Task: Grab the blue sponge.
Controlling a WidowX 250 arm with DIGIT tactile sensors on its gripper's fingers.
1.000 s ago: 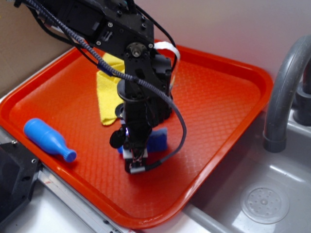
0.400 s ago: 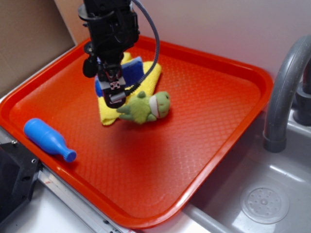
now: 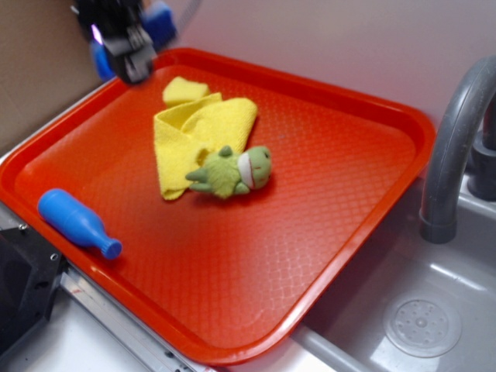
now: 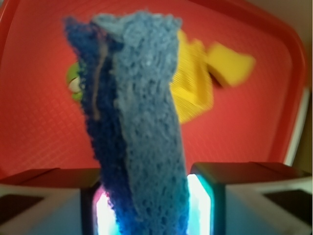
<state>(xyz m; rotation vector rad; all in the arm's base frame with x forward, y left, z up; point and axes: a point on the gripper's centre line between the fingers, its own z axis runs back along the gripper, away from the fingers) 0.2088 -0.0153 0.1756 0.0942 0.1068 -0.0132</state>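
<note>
Above the far-left corner of the red tray (image 3: pixel 372 225), my end effector (image 3: pixel 128 50) is closed on the blue sponge (image 4: pixel 139 122); the wrist view shows the sponge pinched upright between my two jaws, its darker layer on one side and its rougher pale layer on the other. In the exterior view the sponge shows as blue patches on either side of my end effector, clear of the tray surface.

A second ago I was low over the middle of the tray, right at the sponge. Shortly after, I had it lifted beside the yellow cloth (image 3: pixel 198 139), and now I have carried it up and away to the tray's far-left corner. The green plush frog (image 3: pixel 232 170), which my arm had hidden, lies uncovered at the cloth's near edge, and the small yellow sponge (image 3: pixel 184 89) sits just beyond the cloth. The blue bottle toy (image 3: pixel 77 223) has stayed at the tray's near-left rim.

I judge the grab done: the sponge came up with me and has not slipped. What remains is only to keep the squeeze firm, since soft foam can work loose.
</note>
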